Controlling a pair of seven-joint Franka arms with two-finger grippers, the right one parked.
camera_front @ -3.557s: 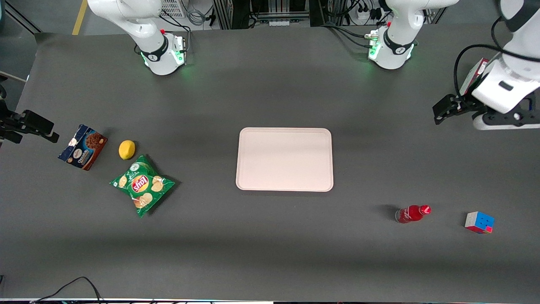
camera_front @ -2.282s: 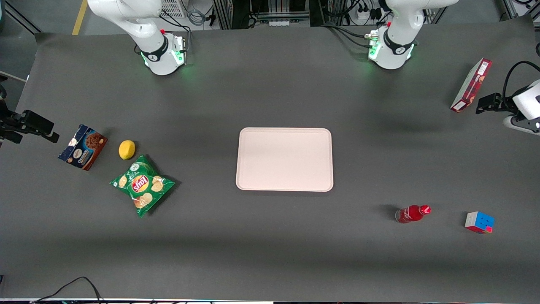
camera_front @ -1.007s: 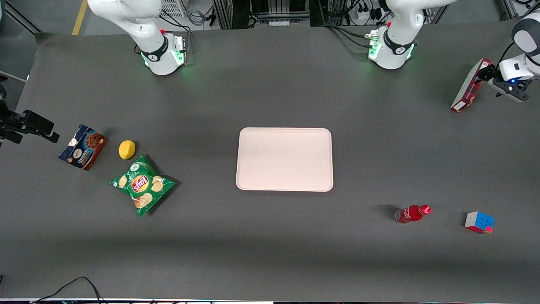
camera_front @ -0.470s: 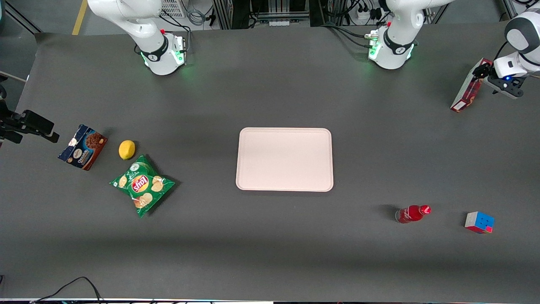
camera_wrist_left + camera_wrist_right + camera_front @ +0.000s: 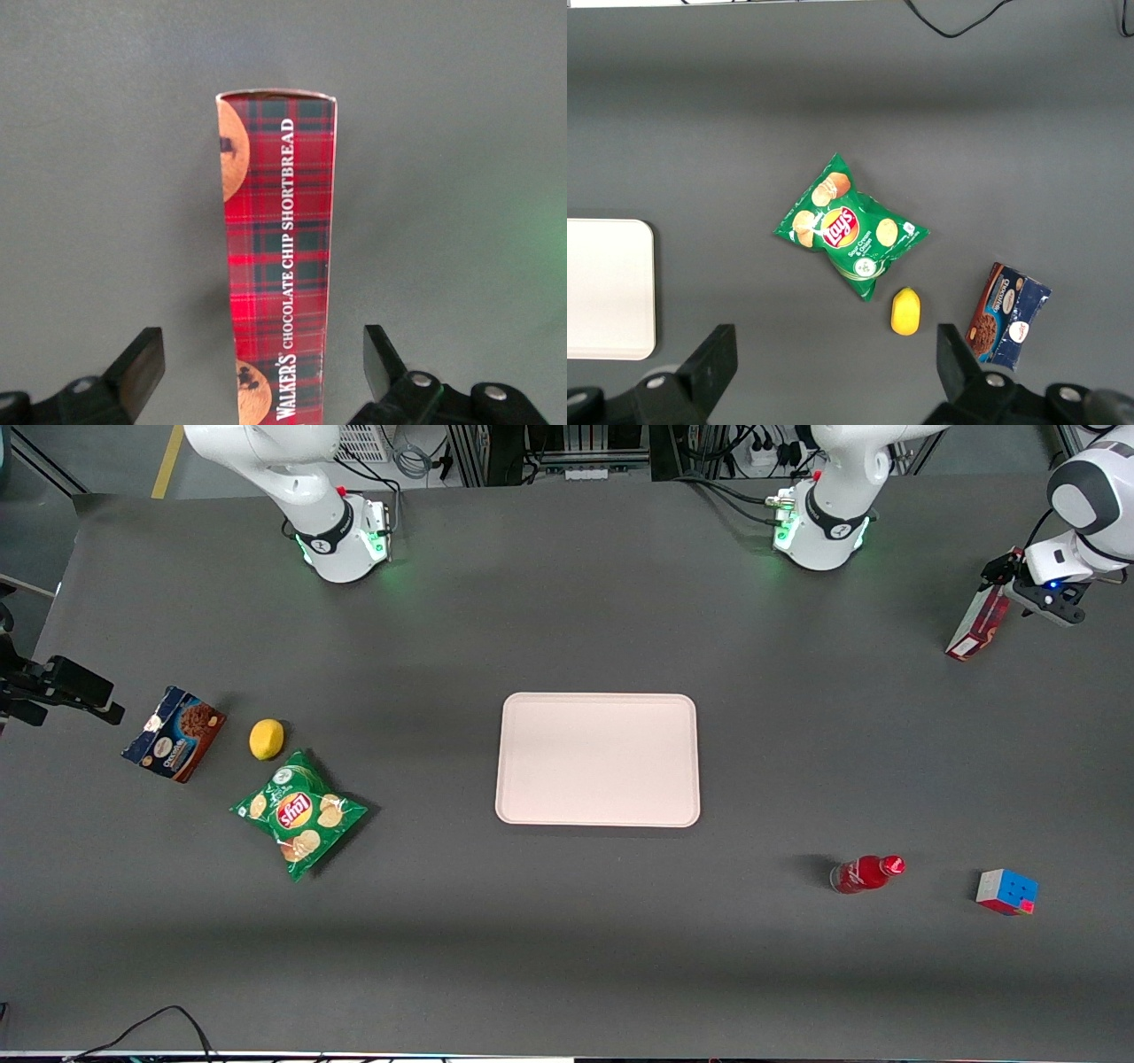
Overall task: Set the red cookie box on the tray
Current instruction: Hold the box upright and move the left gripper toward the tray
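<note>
Left wrist view shows the gripper (image 5: 259,372) jaws apart astride the red cookie box (image 5: 279,266); closing off-centre could topple it.

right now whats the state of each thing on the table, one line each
red cookie box: on its narrow edge on the table, between the open fingers, not yet gripped
gripper: open, straddling the box's end
tray: flat, nothing on it
red bottle: lying on its side
chips bag: lying flat, sealed
blue cookie box: lying flat, closed
lemon: whole
puzzle cube: resting, colours mixed
</note>
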